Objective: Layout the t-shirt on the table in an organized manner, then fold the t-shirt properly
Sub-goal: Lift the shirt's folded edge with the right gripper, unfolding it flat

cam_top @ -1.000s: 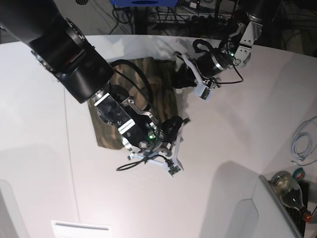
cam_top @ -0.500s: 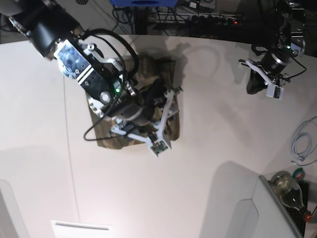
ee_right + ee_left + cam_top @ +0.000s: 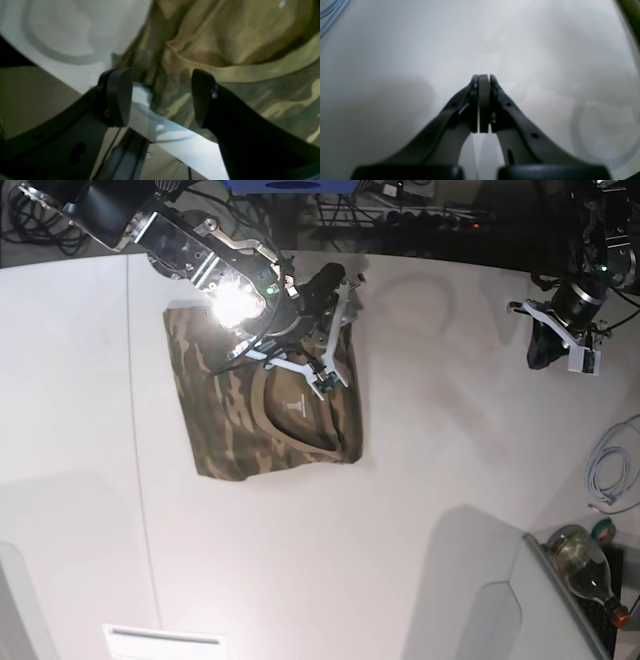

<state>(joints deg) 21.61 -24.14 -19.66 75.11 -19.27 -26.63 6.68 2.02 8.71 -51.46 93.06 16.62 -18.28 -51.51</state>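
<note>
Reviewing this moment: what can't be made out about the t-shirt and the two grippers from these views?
- The t-shirt: its far edge in the base view is hidden by the right gripper and lamp glare.
- White print inside the collar: too small to read.
- Right wrist view: shirt cut off by the frame; whether the open fingers touch cloth is unclear.
- Left gripper: shut over the table; tiny in the base view.

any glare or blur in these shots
Base view: a blown-out white glare on the right arm over the t-shirt. Left wrist view: soft focus, shut left gripper over hazy table. Right wrist view: open right gripper blurred, dark.
</note>
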